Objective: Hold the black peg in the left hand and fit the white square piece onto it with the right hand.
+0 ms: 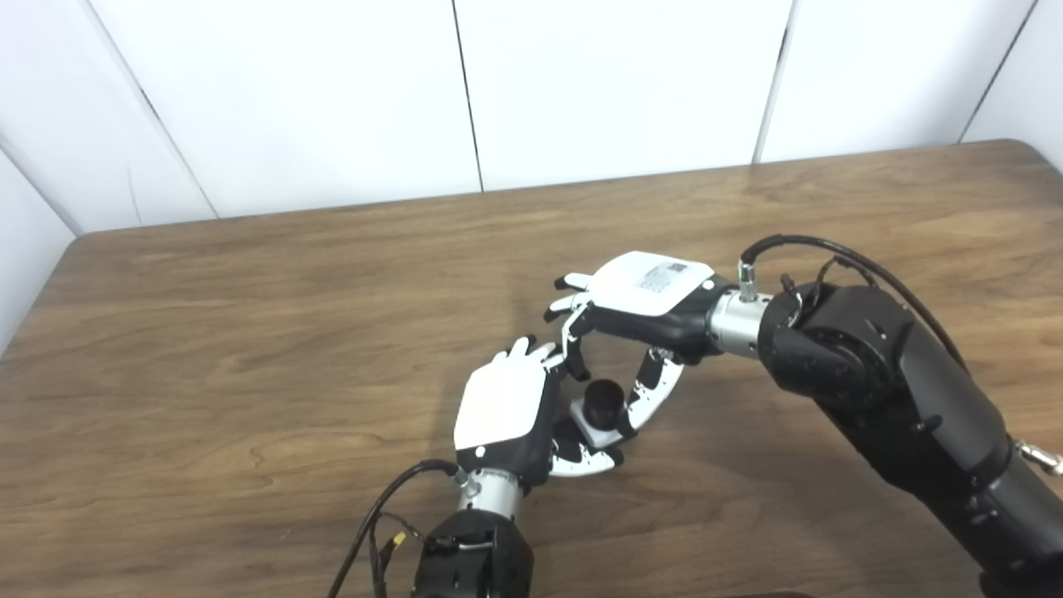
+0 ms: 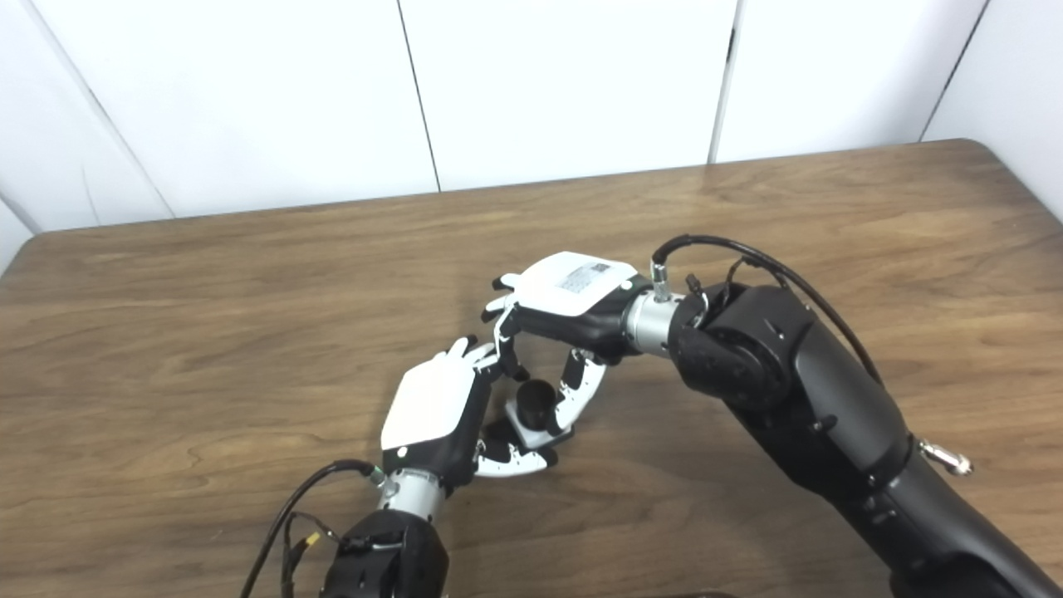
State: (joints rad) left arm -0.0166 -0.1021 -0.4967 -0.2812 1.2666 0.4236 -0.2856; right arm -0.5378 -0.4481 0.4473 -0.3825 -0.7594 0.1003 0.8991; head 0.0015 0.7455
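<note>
Two robot hands meeting, black peg (image 1: 604, 401) between them

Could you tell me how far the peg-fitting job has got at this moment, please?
Done, it seems: the black peg already stands through the white square piece, between the two hands over the table. In hand: the left hand holds from the left, and the right hand curls over it, thumb at the piece's edge. Left: perhaps a final seating; whether it is fully down cannot be told.
</note>
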